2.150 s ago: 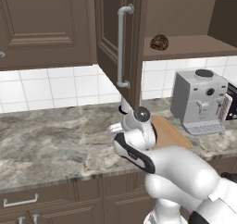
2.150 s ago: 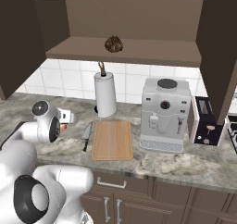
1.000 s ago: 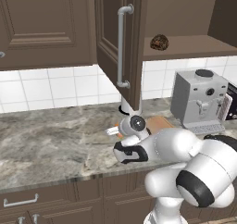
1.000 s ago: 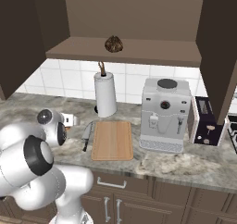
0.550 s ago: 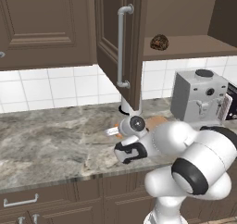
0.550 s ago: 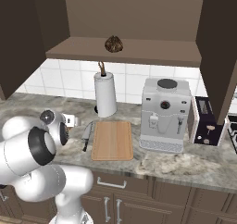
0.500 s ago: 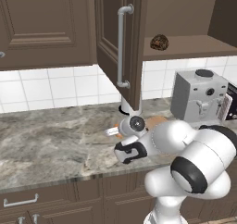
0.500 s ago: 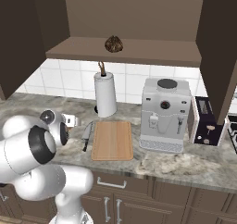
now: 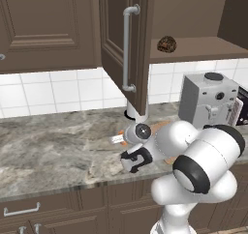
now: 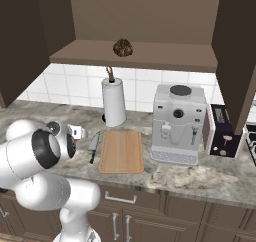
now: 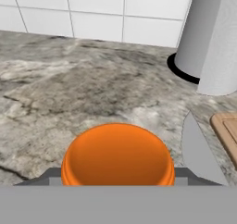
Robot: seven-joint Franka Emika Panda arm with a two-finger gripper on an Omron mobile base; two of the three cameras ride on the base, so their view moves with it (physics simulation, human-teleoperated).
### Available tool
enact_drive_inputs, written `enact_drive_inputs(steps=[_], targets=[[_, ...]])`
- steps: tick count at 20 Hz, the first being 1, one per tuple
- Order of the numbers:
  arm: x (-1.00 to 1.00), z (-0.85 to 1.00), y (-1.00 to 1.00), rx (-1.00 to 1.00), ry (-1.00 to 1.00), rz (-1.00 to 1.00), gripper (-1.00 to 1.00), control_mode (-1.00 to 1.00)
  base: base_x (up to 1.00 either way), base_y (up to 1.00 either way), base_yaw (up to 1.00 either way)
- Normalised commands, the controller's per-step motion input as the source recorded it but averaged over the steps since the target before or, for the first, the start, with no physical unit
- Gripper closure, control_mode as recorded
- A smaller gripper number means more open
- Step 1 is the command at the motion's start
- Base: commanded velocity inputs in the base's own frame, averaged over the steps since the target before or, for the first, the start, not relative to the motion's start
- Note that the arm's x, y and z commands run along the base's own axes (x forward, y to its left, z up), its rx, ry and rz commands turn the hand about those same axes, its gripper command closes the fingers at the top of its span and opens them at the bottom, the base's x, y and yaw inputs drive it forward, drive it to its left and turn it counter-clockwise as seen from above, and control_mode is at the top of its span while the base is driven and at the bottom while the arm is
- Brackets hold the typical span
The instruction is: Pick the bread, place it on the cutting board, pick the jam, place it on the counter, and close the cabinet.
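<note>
The jam (image 11: 118,156), a small orange jar, sits close in front of the hand camera between the dark fingertips, just above the marbled counter (image 11: 69,93). My gripper (image 9: 117,140) is low over the counter (image 9: 58,146), left of the cutting board, and is shut on the jar. The bread (image 10: 122,47) lies on the open cabinet's shelf (image 10: 135,53). The cutting board (image 10: 121,151) lies bare on the counter; its corner (image 11: 227,130) shows in the hand view. The cabinet door (image 9: 128,44) stands open above my arm.
A knife (image 10: 94,146) lies along the board's left side, its blade (image 11: 196,149) right of the jar. A paper towel roll (image 10: 114,103) stands behind them. A coffee machine (image 10: 179,123) and a toaster (image 10: 222,131) stand to the right.
The arm has folded lower and the hand has sunk toward the counter with the jam. In the last half second it barely moved.
</note>
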Motion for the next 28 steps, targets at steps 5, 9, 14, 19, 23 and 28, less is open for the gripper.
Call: enact_drive_inputs(steps=[5,9,14,19,23,28], targets=[[0.01,-0.08,0.01,0.00,0.02,0.00,1.00,-1.00,0.00,0.00,0.00],[0.00,-0.01,0.00,0.00,0.03,0.00,1.00,-1.00,0.00,0.00,0.00],[0.00,-0.01,0.00,0.00,0.03,0.00,1.00,-1.00,0.00,0.00,0.00],[0.00,-0.09,0.00,0.00,0.02,0.00,1.00,-1.00,0.00,0.00,0.00],[0.00,-0.13,0.00,0.00,0.01,0.00,1.00,-1.00,0.00,0.00,0.00],[0.00,-0.18,0.00,0.00,0.00,0.00,1.00,-1.00,0.00,0.00,0.00]])
